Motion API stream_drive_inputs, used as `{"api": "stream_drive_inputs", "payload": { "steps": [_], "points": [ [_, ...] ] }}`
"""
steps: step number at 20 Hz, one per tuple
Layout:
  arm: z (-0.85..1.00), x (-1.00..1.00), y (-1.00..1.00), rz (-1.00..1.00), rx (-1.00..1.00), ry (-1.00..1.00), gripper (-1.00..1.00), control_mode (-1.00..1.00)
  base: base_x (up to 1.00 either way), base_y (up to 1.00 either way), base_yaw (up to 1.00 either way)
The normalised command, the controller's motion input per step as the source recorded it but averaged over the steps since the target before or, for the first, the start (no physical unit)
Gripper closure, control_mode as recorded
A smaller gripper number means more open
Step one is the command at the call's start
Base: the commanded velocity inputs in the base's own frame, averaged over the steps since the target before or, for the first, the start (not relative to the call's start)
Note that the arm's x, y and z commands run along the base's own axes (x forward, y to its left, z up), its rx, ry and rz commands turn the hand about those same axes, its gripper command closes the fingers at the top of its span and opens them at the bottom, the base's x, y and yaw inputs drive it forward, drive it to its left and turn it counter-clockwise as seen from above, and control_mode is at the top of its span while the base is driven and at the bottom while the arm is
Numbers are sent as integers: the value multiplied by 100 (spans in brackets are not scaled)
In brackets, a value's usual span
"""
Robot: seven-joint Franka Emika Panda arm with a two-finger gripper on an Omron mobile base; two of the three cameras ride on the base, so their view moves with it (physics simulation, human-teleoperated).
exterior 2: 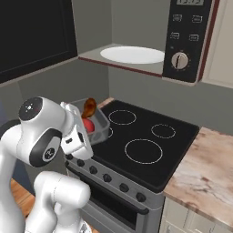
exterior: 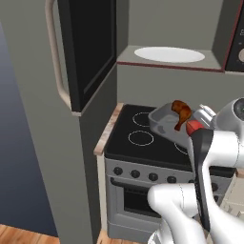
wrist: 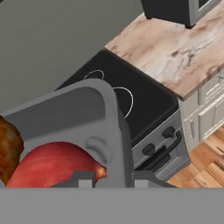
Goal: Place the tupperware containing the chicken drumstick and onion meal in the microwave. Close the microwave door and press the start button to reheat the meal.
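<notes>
Transport is the step in hand: the tub [exterior: 164, 121] rides in the air above the stove [exterior: 143, 138], gripped by its rim, with the drumstick [exterior: 181, 112] and the onion [exterior 2: 88, 125] inside it. The gripper [wrist: 112, 177] is closed part-way on the tub's wall, one fingertip on each side of the rim, as the hand view shows. The tub sits tilted, and the drumstick pokes up over its edge.

The microwave [exterior 2: 136, 61] is above the stove and behind it, its door [exterior: 88, 47] swung wide to the left, and the white turntable [exterior: 169, 54] lies bare inside. The tub hangs well below the microwave's floor and in front of it.

The next move probably calls for a lift until the tub clears the cavity's red-edged front lip, then a push forward so it comes over the turntable. Levelling the tub on the way would keep the food from sliding out. Closing the door and pressing start remain undone.
</notes>
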Motion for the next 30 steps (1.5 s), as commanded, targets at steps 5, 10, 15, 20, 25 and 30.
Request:
{"api": "stream_drive_inputs", "payload": {
  "steps": [5,10,15,20,25,30],
  "points": [
    [0,11,-1,0,0,0,100,-100,0,0,0],
    [7,0,-19,0,3,0,100,-100,0,0,0],
    [56,0,-10,0,1,-2,100,-100,0,0,0],
    [78,0,-3,0,0,0,100,-100,0,0,0],
    [70,0,0,-2,-3,-12,100,-100,0,0,0],
    [43,0,2,-2,-4,-30,100,-100,0,0,0]
  ]
}}
